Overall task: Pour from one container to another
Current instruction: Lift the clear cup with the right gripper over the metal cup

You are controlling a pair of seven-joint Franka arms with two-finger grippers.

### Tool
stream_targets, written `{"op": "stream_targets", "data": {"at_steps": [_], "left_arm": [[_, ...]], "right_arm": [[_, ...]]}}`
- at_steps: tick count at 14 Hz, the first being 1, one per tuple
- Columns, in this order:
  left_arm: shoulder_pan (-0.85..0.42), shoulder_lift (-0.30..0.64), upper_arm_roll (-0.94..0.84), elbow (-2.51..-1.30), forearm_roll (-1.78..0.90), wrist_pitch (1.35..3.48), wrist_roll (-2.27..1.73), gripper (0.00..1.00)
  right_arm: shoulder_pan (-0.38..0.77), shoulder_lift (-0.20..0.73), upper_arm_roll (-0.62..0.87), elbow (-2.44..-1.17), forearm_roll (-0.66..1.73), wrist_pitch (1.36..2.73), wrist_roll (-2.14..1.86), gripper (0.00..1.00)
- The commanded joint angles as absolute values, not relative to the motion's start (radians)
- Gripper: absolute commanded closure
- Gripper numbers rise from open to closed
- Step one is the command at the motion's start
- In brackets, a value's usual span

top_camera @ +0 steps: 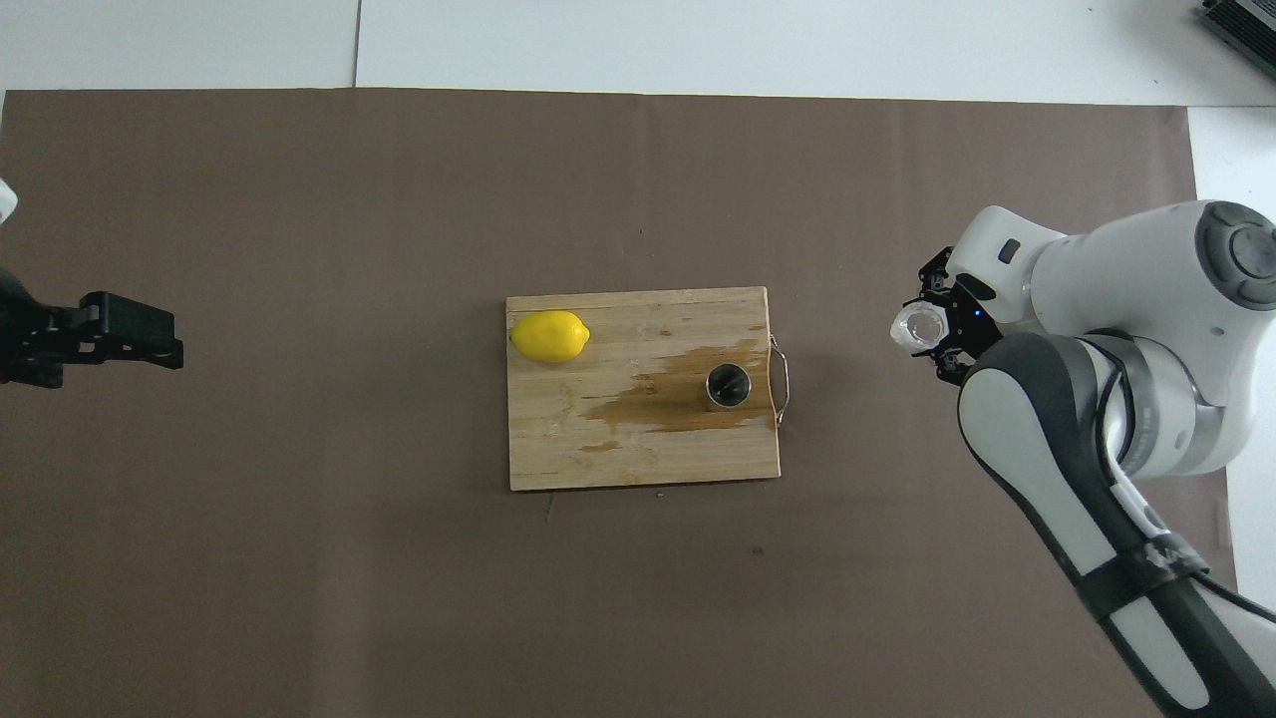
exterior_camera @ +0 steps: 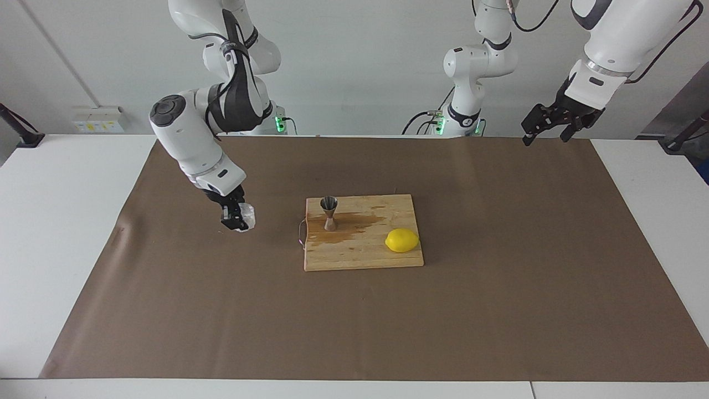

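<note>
My right gripper [exterior_camera: 237, 216] [top_camera: 941, 331] is shut on the small clear glass cup [exterior_camera: 246, 217] [top_camera: 918, 325]. It holds the cup low over the brown paper, off the handle end of the cutting board, with the mouth facing up in the overhead view. The steel jigger [exterior_camera: 329, 213] [top_camera: 729, 386] stands upright on the wooden cutting board [exterior_camera: 360, 256] [top_camera: 638, 461], at the board's end toward the right arm, apart from the cup. My left gripper [exterior_camera: 545, 137] [top_camera: 140, 344] waits open, high over the paper's edge at the left arm's end.
A yellow lemon [exterior_camera: 402, 240] [top_camera: 549, 336] lies on the board at the end toward the left arm. A dark wet stain [exterior_camera: 354, 224] spreads on the board around the jigger. A metal handle [top_camera: 783, 379] sticks out of the board toward the cup. Brown paper [exterior_camera: 498, 310] covers the table.
</note>
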State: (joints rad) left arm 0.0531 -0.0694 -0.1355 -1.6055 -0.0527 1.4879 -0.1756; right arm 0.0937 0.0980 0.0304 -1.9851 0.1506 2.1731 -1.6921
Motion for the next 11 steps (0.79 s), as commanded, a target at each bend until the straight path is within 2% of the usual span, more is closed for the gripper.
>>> {"op": "stream_targets", "data": {"at_steps": [1, 6, 11], "left_arm": [[0.058, -0.092, -0.135, -1.626, -0.058, 1.479, -0.179, 0.00], [0.058, -0.092, -0.135, -1.626, -0.058, 1.479, -0.179, 0.00], [0.058, -0.092, -0.135, -1.626, -0.058, 1.479, -0.179, 0.00]], "right_arm": [[0.150, 0.104, 0.031, -1.948, 0.049, 2.148, -1.638, 1.00], [0.227, 0.135, 0.031, -1.867, -0.095, 2.097, -1.539, 1.00], [0.246, 0.135, 0.029, -1.859, -0.129, 2.049, -1.505, 1.00]]}}
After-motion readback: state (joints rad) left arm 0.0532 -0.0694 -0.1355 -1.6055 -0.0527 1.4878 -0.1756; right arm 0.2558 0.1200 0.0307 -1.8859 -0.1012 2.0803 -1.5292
